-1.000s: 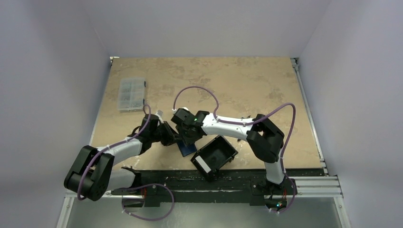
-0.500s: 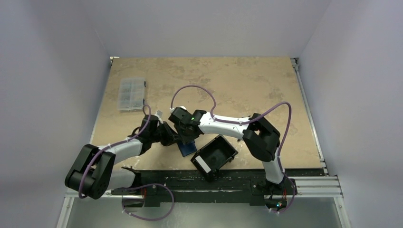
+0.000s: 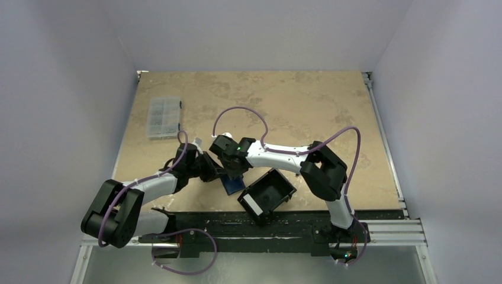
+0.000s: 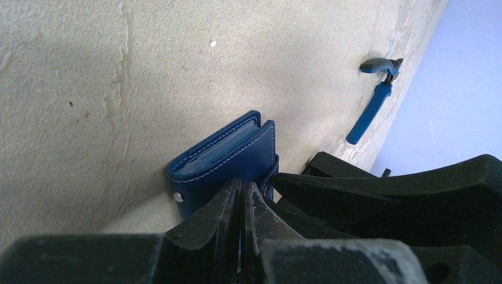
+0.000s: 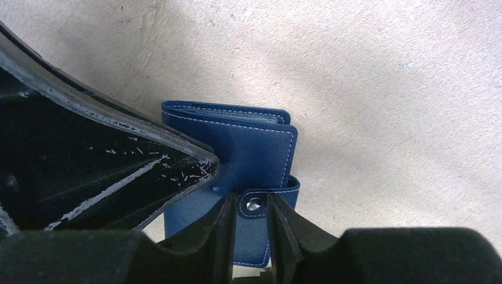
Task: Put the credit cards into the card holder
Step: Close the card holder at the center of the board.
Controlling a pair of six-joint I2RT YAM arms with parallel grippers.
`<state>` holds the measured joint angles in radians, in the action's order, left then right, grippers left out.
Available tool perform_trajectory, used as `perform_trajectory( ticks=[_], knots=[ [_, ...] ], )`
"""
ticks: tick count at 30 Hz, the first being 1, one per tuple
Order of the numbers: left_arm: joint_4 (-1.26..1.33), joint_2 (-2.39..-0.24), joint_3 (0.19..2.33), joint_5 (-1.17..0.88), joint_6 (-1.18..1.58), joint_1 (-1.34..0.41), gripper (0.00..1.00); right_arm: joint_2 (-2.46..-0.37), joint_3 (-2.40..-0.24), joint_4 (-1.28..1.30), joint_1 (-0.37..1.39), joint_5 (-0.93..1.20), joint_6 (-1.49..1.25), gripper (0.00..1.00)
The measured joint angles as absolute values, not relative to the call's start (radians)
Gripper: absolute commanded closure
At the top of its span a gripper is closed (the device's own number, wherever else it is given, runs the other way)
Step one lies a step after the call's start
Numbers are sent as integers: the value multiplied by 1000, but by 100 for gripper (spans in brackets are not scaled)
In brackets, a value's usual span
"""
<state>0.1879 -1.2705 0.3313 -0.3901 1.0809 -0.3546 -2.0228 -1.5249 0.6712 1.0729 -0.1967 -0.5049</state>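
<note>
We find the card holder [image 3: 234, 185] lying flat on the table [image 3: 296, 106], just beside the left corner of the black tray [image 3: 286, 179] and apart from it. It is folded shut, and both arms meet over it on the side away from the tray. The left gripper [image 4: 241, 186] has its jaws pressed together. Its tips rest on the holder's top cover, well in from the edge, and we cannot tell whether a thin flap is caught between them. The right gripper [image 5: 250, 201] comes down on the holder's strap [image 5: 278, 200], its fingers [image 5: 222, 236] a narrow gap apart. The small pale snap button [image 5: 254, 204] shows in that gap. One finger meets the strap's free end, the other lies over the strap itself, and we cannot make out whether they pinch anything. In the right wrist view, pale grey layers [image 5: 248, 117] show between the holder's blue covers, but we cannot say what they are. A clear compartment box [image 3: 163, 116] sits well apart from the tray, to its far left. A blue clamp [image 4: 372, 106] shows at the table's edge in the left wrist view.
</note>
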Motion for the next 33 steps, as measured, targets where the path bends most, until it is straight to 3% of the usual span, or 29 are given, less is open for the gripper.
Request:
perform_trajectory(
  ticks=[4, 8, 30, 31, 33],
  knots=[
    [195, -1278, 331, -390, 1081, -355, 94, -2023, -1526, 672, 1073, -196, -501, 91],
    [197, -1284, 331, -390, 1081, -354, 94, -2023, -1533, 671, 1074, -196, -501, 100],
    [224, -1308, 329, -409, 1078, -340, 94, -1892, -1400, 569, 1029, -33, -508, 100],
    [224, -1308, 329, -409, 1078, -340, 94, -1892, -1398, 566, 1026, -29, -509, 98],
    [224, -1308, 329, -410, 1078, -340, 94, -1892, -1398, 562, 1025, -26, -508, 83]
  ],
)
